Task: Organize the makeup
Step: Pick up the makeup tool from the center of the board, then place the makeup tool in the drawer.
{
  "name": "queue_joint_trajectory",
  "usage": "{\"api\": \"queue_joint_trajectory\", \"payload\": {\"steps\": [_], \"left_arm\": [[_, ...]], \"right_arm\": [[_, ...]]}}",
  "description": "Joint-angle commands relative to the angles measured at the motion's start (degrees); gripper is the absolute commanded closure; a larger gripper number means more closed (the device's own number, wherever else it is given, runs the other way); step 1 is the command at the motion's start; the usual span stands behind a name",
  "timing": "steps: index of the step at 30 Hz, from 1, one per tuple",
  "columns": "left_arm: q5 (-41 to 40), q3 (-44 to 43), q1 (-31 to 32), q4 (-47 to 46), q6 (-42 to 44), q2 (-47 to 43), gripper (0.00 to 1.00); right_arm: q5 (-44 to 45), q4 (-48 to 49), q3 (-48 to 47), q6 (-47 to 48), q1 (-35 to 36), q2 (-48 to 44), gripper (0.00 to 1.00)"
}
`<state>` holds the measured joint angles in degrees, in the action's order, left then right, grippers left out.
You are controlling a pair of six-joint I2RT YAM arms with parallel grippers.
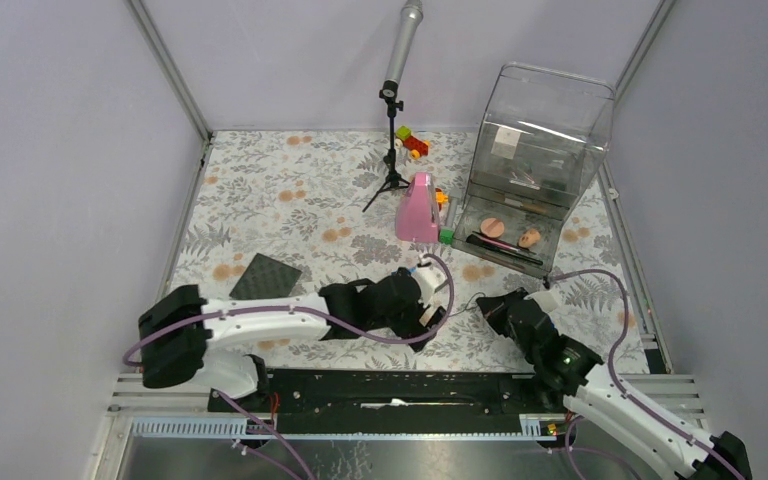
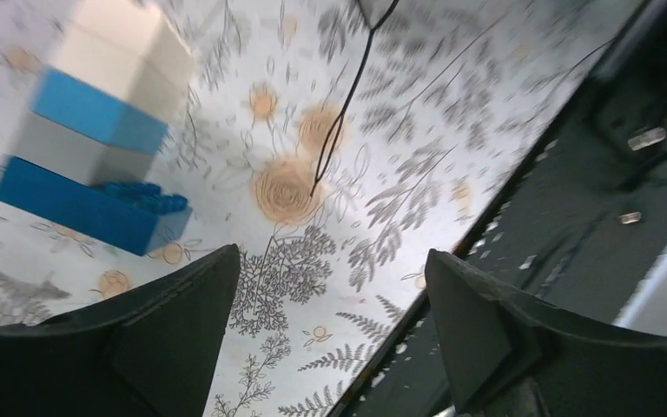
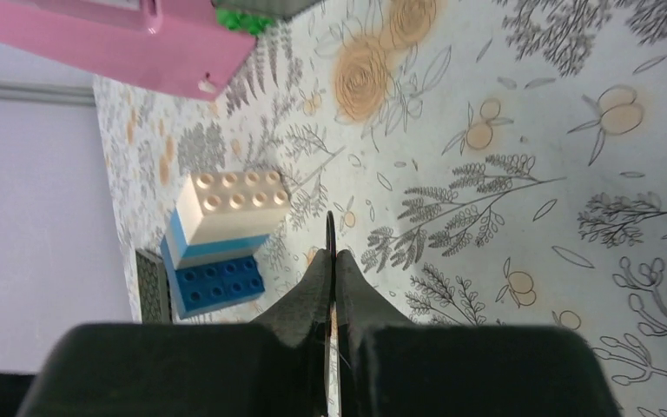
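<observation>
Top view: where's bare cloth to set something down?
Free: far-left cloth, from mic tripod to flat dark square. Crowded: pink cone to clear organizer; near centre, left tool beside right tool gripping a thin black cord.

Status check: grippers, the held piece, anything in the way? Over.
Left gripper open, empty. Right gripper shut on thin black cord. Blue-and-white block stack close beside both grippers; may crowd the next move.

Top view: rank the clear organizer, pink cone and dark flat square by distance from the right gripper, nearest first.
1. The clear organizer: just beyond the right gripper, on the right side.
2. The pink cone: farther back and to the left, mid-table.
3. The dark flat square: far left.
</observation>
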<state>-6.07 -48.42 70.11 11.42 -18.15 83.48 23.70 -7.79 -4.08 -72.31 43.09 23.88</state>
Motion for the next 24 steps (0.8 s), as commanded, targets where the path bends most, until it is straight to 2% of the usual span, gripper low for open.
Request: {"api": "queue_joint_trajectory", "payload": {"steps": [1, 7, 12, 18, 24], "left_arm": [[-2.59, -4.41, -0.14, 3.56, 1.27, -9.17, 0.12], [-9.37, -4.86, -0.73, 8.94, 1.55, -18.03, 0.08], [-11.69, -4.96, -1.02, 12.58, 0.83, -22.94, 0.06], [-12.78, -5.51, -1.02, 16.38, -0.12, -26.95, 0.06], [-13.75, -5.46, -0.98, 17.41, -0.22, -29.2, 0.05]], "right_arm": [[9.06, -13.04, -3.85, -0.23, 0.23, -5.64, 1.0], [20.82, -13.15, -8.75, -5.34, 0.16, -7.8, 1.0], [27.94, -3.88, -10.61, -8.36, 0.21, -1.1, 1.0], [39.82, 2.9, -14.31, -8.86, -0.06, 7.45, 1.0], [43.15, 9.88, -16.37, -8.81, -5.01, 13.59, 1.0]]}}
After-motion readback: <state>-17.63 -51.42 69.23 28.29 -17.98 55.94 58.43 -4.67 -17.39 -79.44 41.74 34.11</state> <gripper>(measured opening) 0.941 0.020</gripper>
